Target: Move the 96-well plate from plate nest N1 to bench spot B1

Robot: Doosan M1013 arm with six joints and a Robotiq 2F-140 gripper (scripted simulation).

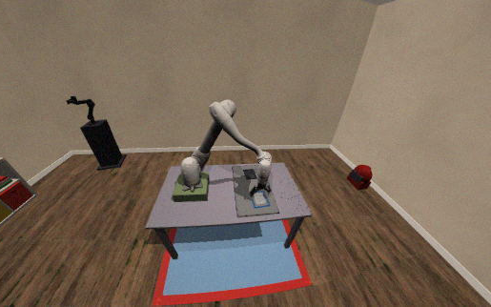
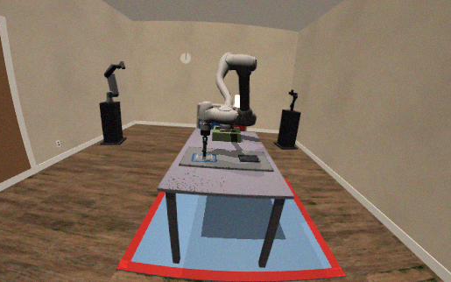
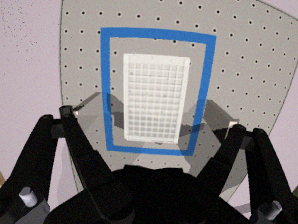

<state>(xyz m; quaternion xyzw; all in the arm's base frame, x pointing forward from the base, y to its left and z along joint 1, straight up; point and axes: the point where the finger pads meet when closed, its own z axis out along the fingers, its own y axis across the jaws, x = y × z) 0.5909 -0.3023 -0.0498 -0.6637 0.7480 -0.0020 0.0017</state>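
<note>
Over the deck's near edge: my pincer (image 3: 152,123) spread wide, gripping nothing | 96-well plate (image 3: 156,98) flat inside blue taped outline (image 3: 107,90), long sides parallel, clear of my fingers.

We see a grey bench (image 1: 220,205) carrying a green block (image 1: 177,193) under the arm's foot at left and a dotted grey deck (image 1: 246,207) at right. On the deck lie a dark nest (image 1: 250,173) far and a blue-taped outline (image 3: 107,90) near, the white plate (image 3: 154,96) flat inside it.
</note>
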